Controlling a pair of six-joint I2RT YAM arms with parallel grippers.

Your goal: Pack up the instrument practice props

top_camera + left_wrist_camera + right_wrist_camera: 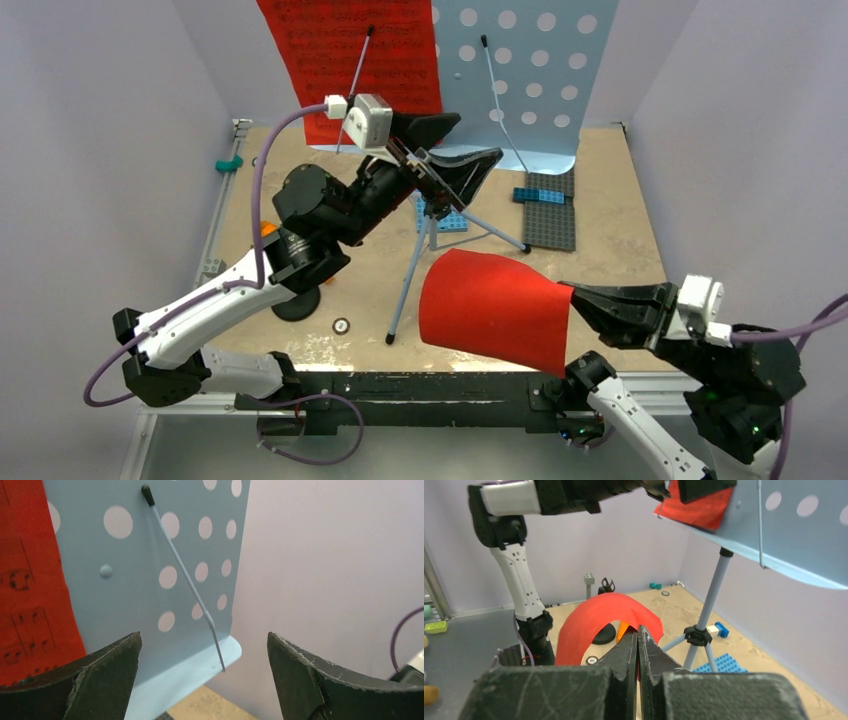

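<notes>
The pale-blue perforated music stand rises at the back on grey tripod legs. One red sheet-music page lies on its left half and also shows in the left wrist view. My left gripper is open and empty, raised just in front of the stand's tray. My right gripper is shut on a second red page, which curls over the table's front edge. The orange microphone on its black round base is mostly hidden behind my left arm.
Grey and blue studded brick plates lie at the back right. Another blue plate lies under the tripod. A small ring lies near the microphone base. A teal piece sits at the left rail. Walls close in on three sides.
</notes>
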